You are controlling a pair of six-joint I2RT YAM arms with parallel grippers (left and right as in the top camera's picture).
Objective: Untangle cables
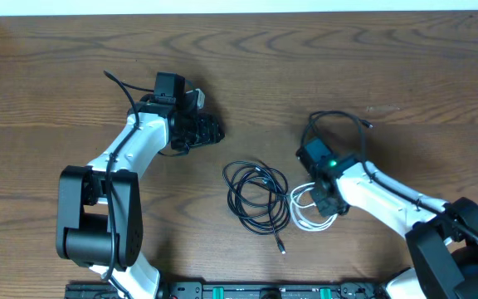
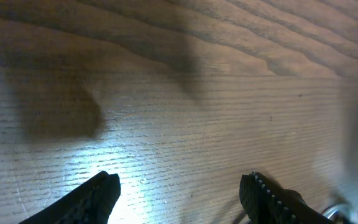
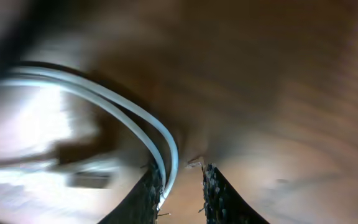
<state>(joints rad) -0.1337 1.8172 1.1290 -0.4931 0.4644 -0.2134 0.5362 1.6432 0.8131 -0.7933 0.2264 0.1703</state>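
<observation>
A coiled black cable [image 1: 256, 195] lies at the table's middle front, its plug end [image 1: 281, 247] trailing toward me. To its right lies the looped white cable [image 1: 307, 218], its left edge touching the black coil. My right gripper [image 1: 329, 202] is down on the white loop. In the right wrist view the white cable [image 3: 135, 118] runs in two strands between the jaws of my right gripper [image 3: 184, 183], against the left finger, with a gap to the right finger. My left gripper [image 1: 212, 130] rests open upper left of the coil, over bare wood [image 2: 182, 190].
Thick black wires [image 1: 338, 120] arch off the right arm's wrist, and another [image 1: 119, 83] off the left arm. The arm bases [image 1: 98, 232] and a rail [image 1: 247, 291] line the front edge. A pale wall strip [image 1: 239, 7] borders the table's back.
</observation>
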